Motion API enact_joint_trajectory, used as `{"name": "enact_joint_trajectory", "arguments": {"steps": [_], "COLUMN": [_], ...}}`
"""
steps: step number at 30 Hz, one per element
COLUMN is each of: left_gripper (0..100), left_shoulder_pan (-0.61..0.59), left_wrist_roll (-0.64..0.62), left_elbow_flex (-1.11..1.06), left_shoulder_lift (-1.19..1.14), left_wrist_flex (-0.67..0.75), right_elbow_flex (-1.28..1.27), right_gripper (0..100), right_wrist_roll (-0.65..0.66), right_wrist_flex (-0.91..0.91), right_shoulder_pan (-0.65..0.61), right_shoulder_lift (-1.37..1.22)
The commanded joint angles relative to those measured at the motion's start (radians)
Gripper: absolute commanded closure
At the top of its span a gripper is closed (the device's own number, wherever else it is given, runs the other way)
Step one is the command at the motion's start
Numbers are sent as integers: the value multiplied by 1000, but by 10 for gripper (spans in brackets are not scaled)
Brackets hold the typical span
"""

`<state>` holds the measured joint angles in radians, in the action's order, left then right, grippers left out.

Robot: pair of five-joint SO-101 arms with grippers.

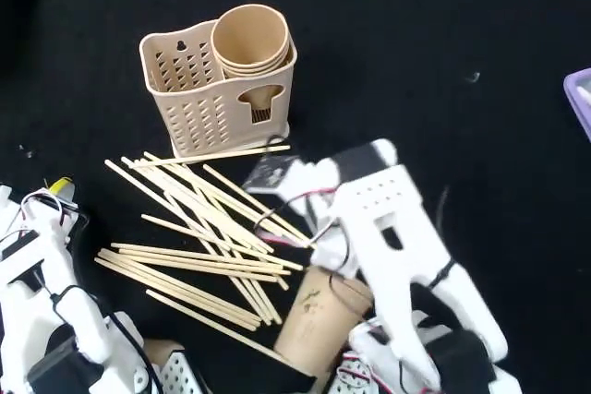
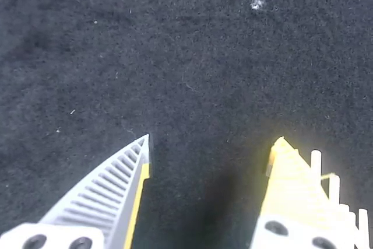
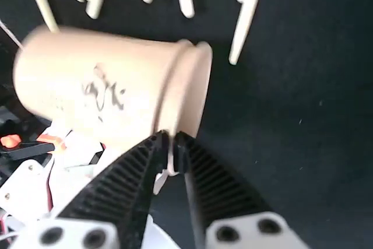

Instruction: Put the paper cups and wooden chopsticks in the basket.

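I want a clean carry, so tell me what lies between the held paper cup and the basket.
Loose chopsticks lie flat on the table between the cup, pinched at its rim by the right gripper, and the basket. Nothing tall stands there, so a lifted carry should probably clear them.

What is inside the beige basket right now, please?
Stacked paper cups sit in one compartment of the basket. Their lower parts and the other compartment's floor are hidden behind its walls.

Left gripper (image 2: pixel 213 144) jaws apart, nothing between them, over black cloth (image 2: pixel 175 56). White lint specks (image 2: pixel 256 3) on cloth.
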<state>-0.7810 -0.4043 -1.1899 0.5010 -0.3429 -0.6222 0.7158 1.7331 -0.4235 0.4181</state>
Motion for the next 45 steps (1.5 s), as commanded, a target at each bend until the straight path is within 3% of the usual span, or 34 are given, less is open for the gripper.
{"name": "enact_joint_trajectory", "arguments": {"steps": [1,4,11,16,24,34,42,45], "left_gripper": [679,679,679,679,679,679,679,679], "left_shoulder_pan": [10,10,10,10,10,10,2,2], "left_wrist_roll": [8,8,8,8,8,8,8,8], "left_elbow_flex": [21,21,21,21,21,21,21,21], "left_shoulder_lift": [26,28,29,29,29,31,31,31], "left_wrist_flex": [14,14,14,14,14,14,14,14], "right_elbow_flex": [-1,1,45,99,1,-8,31,36], "right_gripper": [987,969,746,744,744,745,746,809], "right_wrist_roll": [-18,-21,-21,-48,-89,-84,-87,-86], "right_wrist_flex": [34,34,34,34,34,31,34,34], "right_shoulder_pan": [-95,-140,-144,-150,-296,-293,-252,-216], "right_shoulder_lift": [70,85,88,88,88,74,-122,-159]}}
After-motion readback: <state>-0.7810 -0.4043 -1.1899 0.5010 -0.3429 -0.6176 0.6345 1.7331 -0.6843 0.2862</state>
